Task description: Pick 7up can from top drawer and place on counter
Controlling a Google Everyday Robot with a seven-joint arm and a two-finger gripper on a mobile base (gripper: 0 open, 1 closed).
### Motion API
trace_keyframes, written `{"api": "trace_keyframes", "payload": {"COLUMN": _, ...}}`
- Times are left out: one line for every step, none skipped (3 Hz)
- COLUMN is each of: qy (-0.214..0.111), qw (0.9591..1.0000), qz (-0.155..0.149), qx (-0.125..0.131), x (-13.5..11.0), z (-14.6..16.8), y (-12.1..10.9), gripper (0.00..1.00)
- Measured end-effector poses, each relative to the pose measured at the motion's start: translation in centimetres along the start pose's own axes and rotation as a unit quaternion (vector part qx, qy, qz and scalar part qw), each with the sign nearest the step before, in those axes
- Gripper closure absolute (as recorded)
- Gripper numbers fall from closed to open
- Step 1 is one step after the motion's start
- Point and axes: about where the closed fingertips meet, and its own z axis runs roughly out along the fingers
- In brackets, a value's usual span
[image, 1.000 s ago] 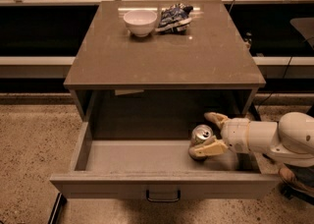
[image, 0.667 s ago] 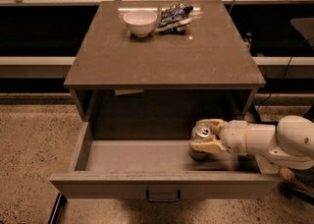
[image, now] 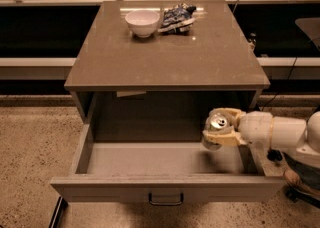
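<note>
The 7up can (image: 217, 126) is a small silver can with a pull-tab top, held upright above the floor of the open top drawer (image: 150, 157), near its right side. My gripper (image: 218, 132) reaches in from the right on a white arm and is shut on the can, with tan fingers (image: 227, 139) wrapped around its body. The counter (image: 165, 52) is the broad brown-grey cabinet top above the drawer. The drawer's front panel carries a small dark handle (image: 165, 200).
A white bowl (image: 142, 22) and a blue-and-white snack bag (image: 177, 14) sit at the back of the counter. A shelf rail runs behind the cabinet. Speckled floor surrounds the cabinet. The robot's arm shows at the right edge.
The gripper has closed on the can and lifted it off the drawer floor, moving it up and slightly right.
</note>
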Motion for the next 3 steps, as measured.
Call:
{"api": "trace_keyframes", "payload": {"qy": -0.008, "qw": 0.9975, "qz": -0.061, "qx": -0.034, "x": -6.6, "z": -3.4, "y": -1.1, "gripper": 1.0}}
{"api": "trace_keyframes", "payload": {"qy": -0.024, "qw": 0.9927, "qz": -0.099, "qx": -0.065, "x": -11.2, "z": -5.6, "y": -2.1, "gripper": 1.0}}
{"api": "trace_keyframes", "payload": {"qy": -0.047, "qw": 0.9853, "qz": -0.132, "qx": -0.097, "x": -15.3, "z": -7.1, "y": -3.4, "gripper": 1.0}}
